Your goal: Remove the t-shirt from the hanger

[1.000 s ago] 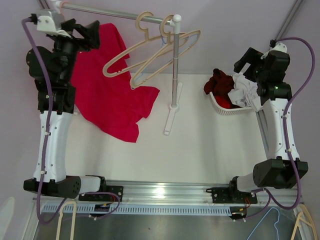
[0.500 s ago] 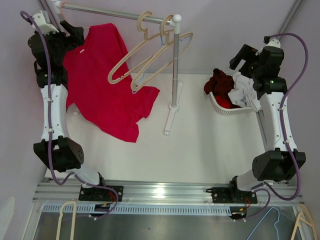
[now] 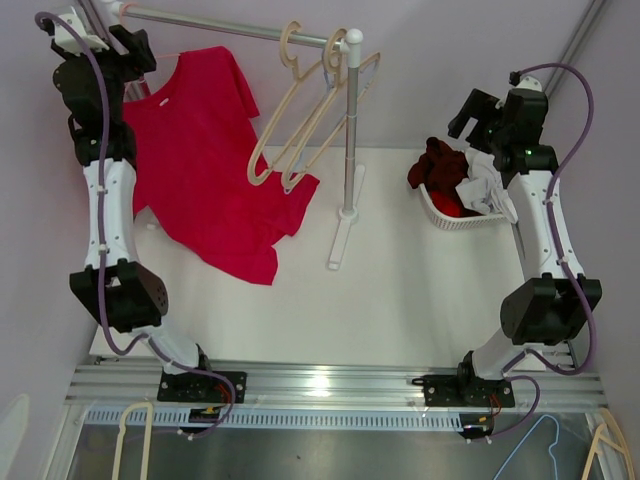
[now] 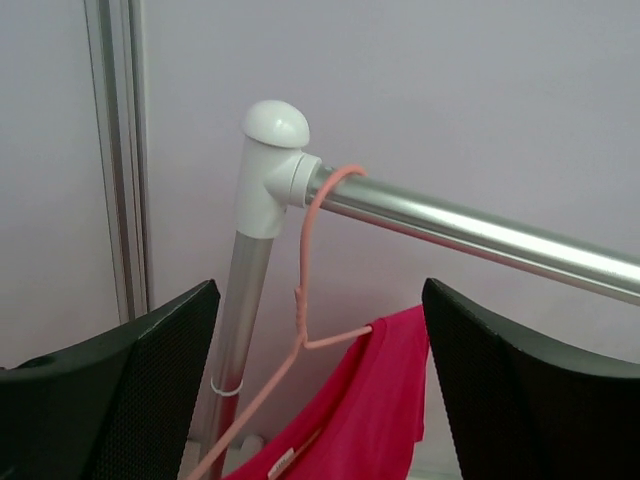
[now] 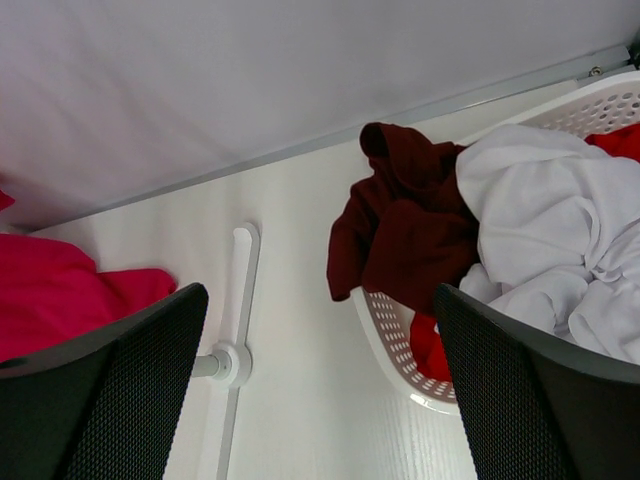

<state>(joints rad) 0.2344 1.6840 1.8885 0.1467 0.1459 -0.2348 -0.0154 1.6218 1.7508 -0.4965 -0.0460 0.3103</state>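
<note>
Up at the rail's [image 4: 480,232] end, the left gripper [image 4: 320,292] gaped toward the hanger [image 4: 305,240], probably to unhook the t-shirt [image 4: 380,400]. The right gripper [image 5: 320,295] hung open too.

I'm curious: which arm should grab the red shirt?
Probably left. The open left end effector faces the thin pink hanger holding the red t-shirt; the right end effector faces the white plastic basket.

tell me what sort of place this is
Probably a robotics lab bench staged for laundry handling, not a home: a tabletop garment rack with a red t-shirt on a pink hanger, a white laundry basket of clothes, and two robot arms bolted to an aluminium rail.
</note>
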